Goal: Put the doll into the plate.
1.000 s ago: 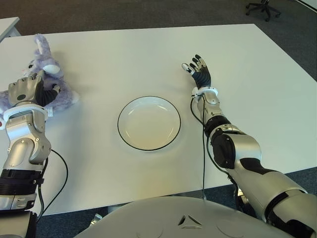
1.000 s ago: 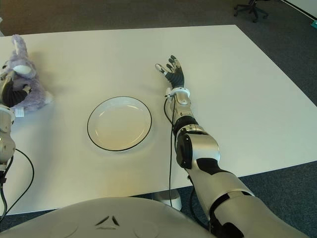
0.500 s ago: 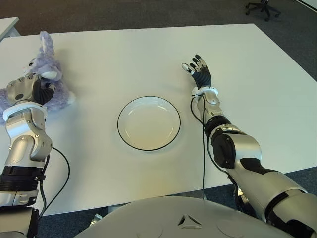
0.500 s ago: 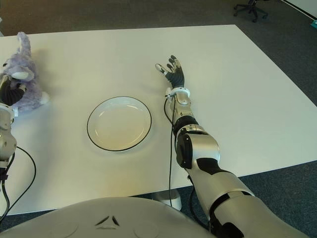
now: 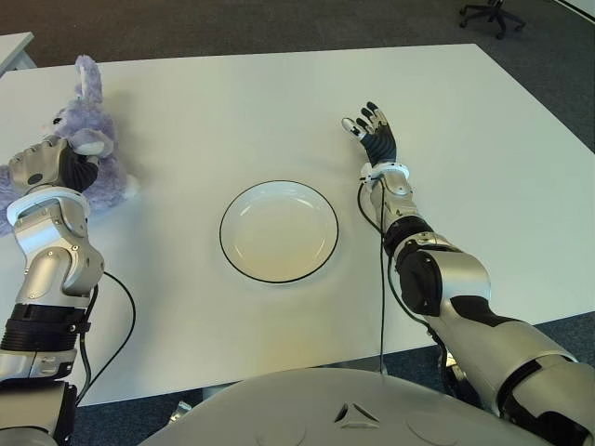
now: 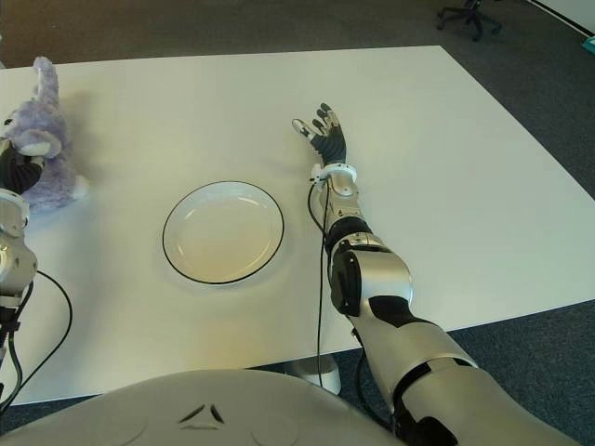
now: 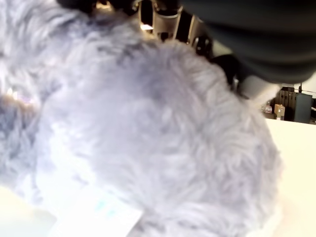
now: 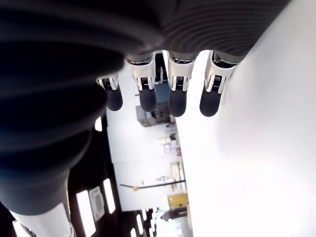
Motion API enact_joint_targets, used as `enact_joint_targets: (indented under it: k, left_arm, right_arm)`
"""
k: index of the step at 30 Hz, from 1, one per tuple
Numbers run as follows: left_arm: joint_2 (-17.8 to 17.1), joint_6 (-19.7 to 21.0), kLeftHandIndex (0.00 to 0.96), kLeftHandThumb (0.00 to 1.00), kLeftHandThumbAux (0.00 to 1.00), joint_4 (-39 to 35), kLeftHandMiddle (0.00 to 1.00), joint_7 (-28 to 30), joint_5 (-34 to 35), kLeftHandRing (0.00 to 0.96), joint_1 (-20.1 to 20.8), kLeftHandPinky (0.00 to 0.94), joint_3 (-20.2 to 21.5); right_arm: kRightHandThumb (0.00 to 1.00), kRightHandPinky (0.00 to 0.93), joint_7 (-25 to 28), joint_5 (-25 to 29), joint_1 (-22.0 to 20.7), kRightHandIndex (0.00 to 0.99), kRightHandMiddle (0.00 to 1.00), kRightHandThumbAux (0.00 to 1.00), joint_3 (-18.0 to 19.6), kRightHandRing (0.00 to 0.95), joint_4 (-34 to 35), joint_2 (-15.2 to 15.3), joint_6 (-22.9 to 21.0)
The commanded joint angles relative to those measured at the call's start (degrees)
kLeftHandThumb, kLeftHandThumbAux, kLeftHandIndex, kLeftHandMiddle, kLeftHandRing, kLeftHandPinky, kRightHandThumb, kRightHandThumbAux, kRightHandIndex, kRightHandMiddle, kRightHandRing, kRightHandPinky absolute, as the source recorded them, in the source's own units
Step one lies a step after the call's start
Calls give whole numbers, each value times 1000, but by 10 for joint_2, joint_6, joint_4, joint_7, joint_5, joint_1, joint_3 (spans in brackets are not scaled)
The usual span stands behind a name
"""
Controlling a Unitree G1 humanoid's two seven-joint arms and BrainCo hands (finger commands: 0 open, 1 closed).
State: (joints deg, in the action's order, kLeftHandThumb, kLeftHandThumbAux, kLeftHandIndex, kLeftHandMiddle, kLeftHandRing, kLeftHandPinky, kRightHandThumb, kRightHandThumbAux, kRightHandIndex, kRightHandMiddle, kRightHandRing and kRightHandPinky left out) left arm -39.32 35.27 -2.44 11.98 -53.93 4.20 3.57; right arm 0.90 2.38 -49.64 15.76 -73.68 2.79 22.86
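Gripping the purple doll with curled fingers at the table's far left, the left hand has yet to carry it to the empty plate, while the right hand shows right of the plate, fingers spread and empty.

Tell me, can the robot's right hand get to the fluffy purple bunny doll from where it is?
Probably not. The right hand shows open beyond the white black-rimmed plate on its right side, while the fluffy purple bunny doll sits at the white table's far left, already held by the left hand.

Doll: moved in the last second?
Yes. The doll, in the left hand, shifted up the view, slightly farther from the plate.
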Motion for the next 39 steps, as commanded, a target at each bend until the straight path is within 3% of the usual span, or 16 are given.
enact_joint_targets:
  k: [1,16,18,19,25,30,36,39]
  left_arm:
    - [16,17,414,700,345,18,312,16,18,258,-12,235,-13]
    - [21,8,517,703,389,32,387,-34,21,317,-8,301,-11]
    - [22,4,448,722,637,33,386,-43,24,316,-9,299,-10]
    - [22,2,441,724,664,34,398,-48,25,332,-8,314,-10]
    - [22,-7,439,725,674,40,441,-66,32,403,-8,400,-11]
    - [25,-15,440,724,677,47,477,-89,38,433,-5,400,-8]
    - [39,-30,441,726,687,56,597,-143,51,589,-1,634,2]
    - [45,-33,442,727,689,58,629,-163,57,645,1,696,6]
  right_arm:
    - [128,104,-6,3,32,48,71,754,4,74,-26,-2,-39]
    - [143,108,-3,7,30,53,75,749,11,74,-27,-5,-40]
    - [145,109,-3,6,30,54,75,750,11,75,-27,-5,-40]
    - [146,109,-3,6,29,56,75,752,11,75,-27,-5,-40]
    - [144,107,-4,4,29,57,76,759,11,76,-27,-5,-40]
    - [137,106,-5,4,28,57,78,765,10,77,-27,-5,-41]
    - [143,112,-7,4,26,64,88,770,10,85,-27,-6,-43]
    - [148,112,-8,4,26,65,90,774,10,86,-27,-6,-43]
